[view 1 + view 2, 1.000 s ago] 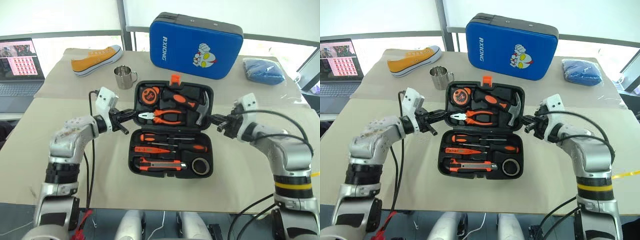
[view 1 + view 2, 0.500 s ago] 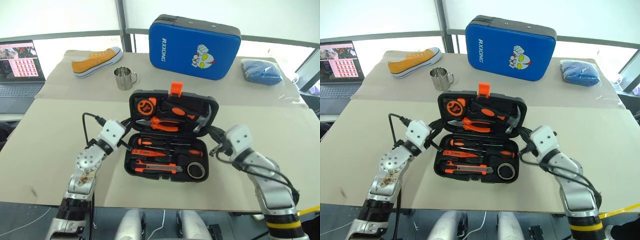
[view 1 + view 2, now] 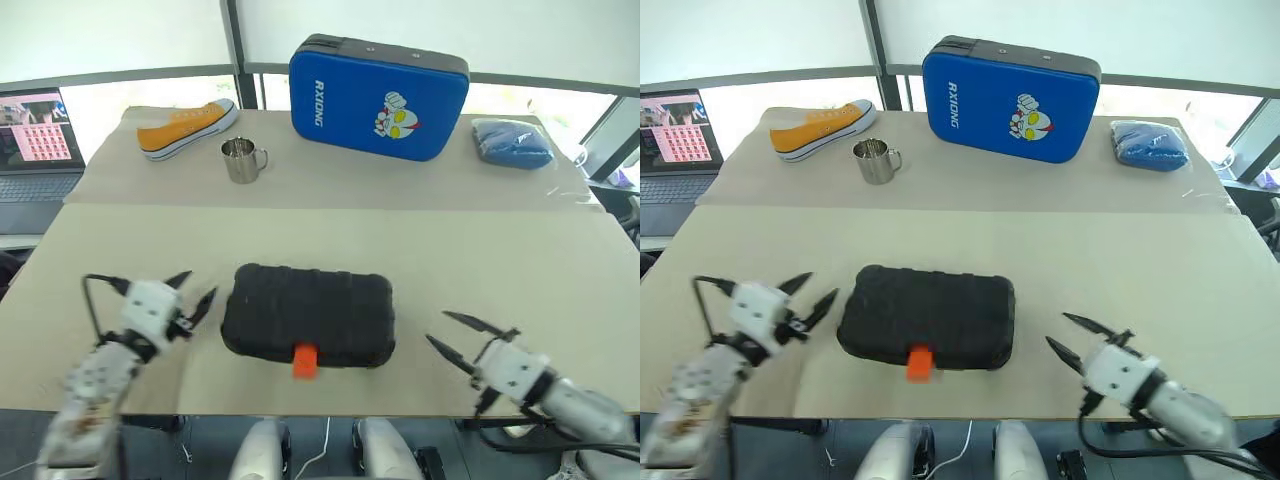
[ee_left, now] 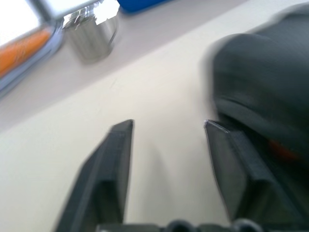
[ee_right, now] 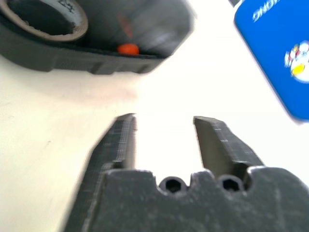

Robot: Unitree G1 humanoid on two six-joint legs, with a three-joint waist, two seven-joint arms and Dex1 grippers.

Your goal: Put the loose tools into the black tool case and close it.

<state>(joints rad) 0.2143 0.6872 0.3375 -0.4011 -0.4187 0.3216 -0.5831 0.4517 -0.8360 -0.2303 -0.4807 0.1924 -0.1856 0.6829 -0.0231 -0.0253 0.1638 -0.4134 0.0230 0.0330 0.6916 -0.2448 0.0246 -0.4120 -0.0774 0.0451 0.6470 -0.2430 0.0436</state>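
Black moulded plastic: the tool case (image 3: 307, 315) lies shut on the near part of the beige table (image 3: 480, 260), its orange latch (image 3: 304, 361) at the near edge. The left gripper (image 3: 190, 298) hangs just left of the case, fingers spread and holding nothing. The right gripper (image 3: 462, 341) hovers apart from the case on its right, fingers likewise spread and empty. In the right wrist view the case looks slightly ajar, with a tape roll (image 5: 46, 17) inside. Farther back stand a steel mug (image 3: 240, 159), an orange shoe (image 3: 188, 127), a blue bundle (image 3: 511, 142) and a blue case (image 3: 378, 82) printed "RXIONG" beside a cartoon figure. A laptop (image 3: 35, 150) sits far left.
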